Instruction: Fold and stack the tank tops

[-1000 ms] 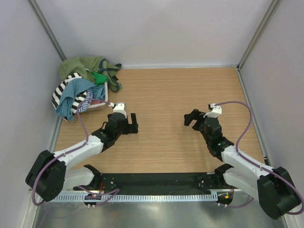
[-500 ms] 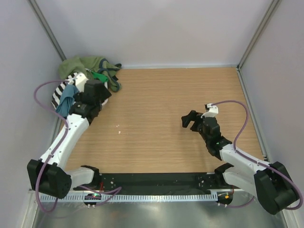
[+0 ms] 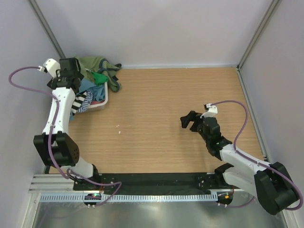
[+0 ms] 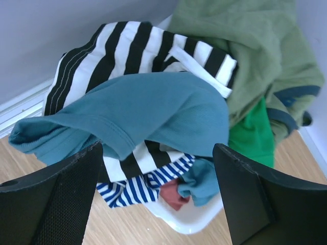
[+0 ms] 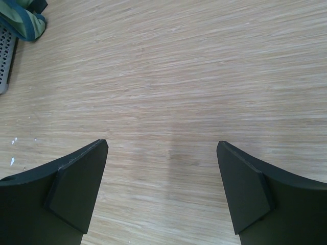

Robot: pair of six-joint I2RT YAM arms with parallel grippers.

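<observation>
You swung the left arm away from the middle of the table [image 3: 180,95] and out to the far-left corner. That left the left gripper [image 4: 158,153] hanging over the heap in the white basket [image 4: 190,223]. Its jaws stood wide apart with nothing between them.

Directly below lay the teal-blue tank top [image 4: 168,107], draped across the black-and-white striped tank top [image 4: 122,51]. The olive top [image 4: 255,46] and green top [image 4: 250,135] sat beside them, and a thin navy-striped top [image 4: 130,193] was tucked underneath.

The right gripper [image 5: 162,148] had barely shifted. It waited over bare wood, fully spread and empty.

No folding had begun. From that position, you looked set to pull the teal one out first.
</observation>
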